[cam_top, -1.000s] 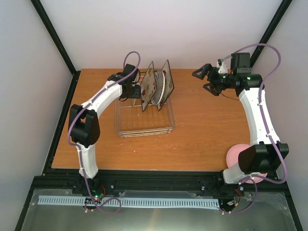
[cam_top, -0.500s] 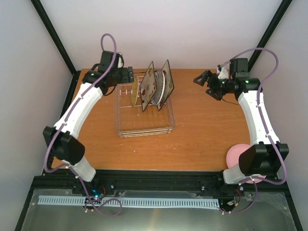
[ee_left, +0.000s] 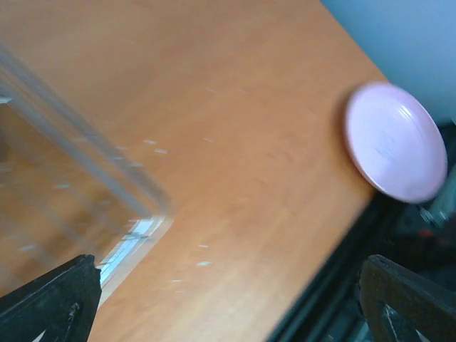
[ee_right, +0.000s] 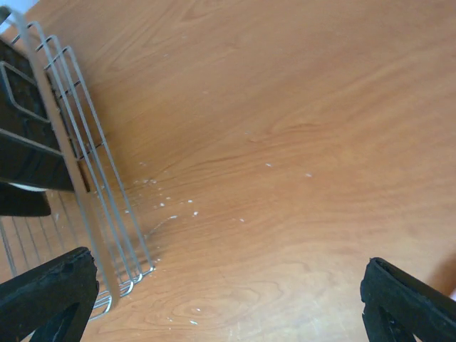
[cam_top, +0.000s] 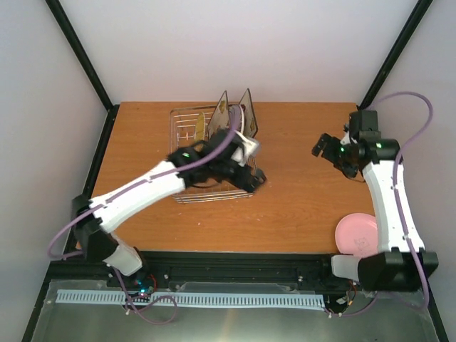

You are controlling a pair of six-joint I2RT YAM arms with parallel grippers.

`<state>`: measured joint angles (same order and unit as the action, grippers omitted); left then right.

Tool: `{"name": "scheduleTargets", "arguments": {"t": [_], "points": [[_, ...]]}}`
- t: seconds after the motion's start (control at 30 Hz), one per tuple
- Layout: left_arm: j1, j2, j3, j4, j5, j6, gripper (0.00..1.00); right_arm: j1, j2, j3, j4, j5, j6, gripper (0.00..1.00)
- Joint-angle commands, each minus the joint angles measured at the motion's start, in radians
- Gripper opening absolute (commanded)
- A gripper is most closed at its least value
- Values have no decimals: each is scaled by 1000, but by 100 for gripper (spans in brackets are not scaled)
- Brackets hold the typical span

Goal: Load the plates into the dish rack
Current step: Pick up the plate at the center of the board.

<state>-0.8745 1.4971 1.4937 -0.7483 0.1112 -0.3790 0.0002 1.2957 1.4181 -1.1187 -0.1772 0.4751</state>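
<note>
Top external view explains why both arms are empty-handed: a round tan plate (cam_top: 200,129) and two square plates (cam_top: 223,114) stand on edge in the dish rack (cam_top: 179,121), propped by its prongs. The pink plate (cam_top: 356,234) lies flat on the surface (cam_top: 299,206), well apart from the rack and close to your right arm's base. Your left jaws hang wide open, holding nothing, just past the rack's near right corner. In the left wrist view the pink plate sits far ahead of them, toward their right. Your right jaws are spread wide and empty over bare wood, with the rack's side wires off to their left. By the look of it, the pink plate is the only one you have yet to load.
</note>
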Motion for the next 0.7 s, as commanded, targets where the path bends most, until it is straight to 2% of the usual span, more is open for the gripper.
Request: {"name": "scheduleTargets", "arguments": {"t": [0.0,0.13,0.23,0.47,0.67], "points": [[-175,161,137,7,119,39,100,-76,-159,-65,-1,47,90,100],[-219,256,250,-17,192,62,100,-89,-360,-73,172,13,139,100],[-219,304,293,-13,224,63,100,-88,-418,4,166,23,81,100],[-224,555,565,-149,205,36,99,-88,-689,-28,396,-123,-5,100],[-233,708,713,-114,269,3,100,-89,-737,1,443,-264,21,100]]}}
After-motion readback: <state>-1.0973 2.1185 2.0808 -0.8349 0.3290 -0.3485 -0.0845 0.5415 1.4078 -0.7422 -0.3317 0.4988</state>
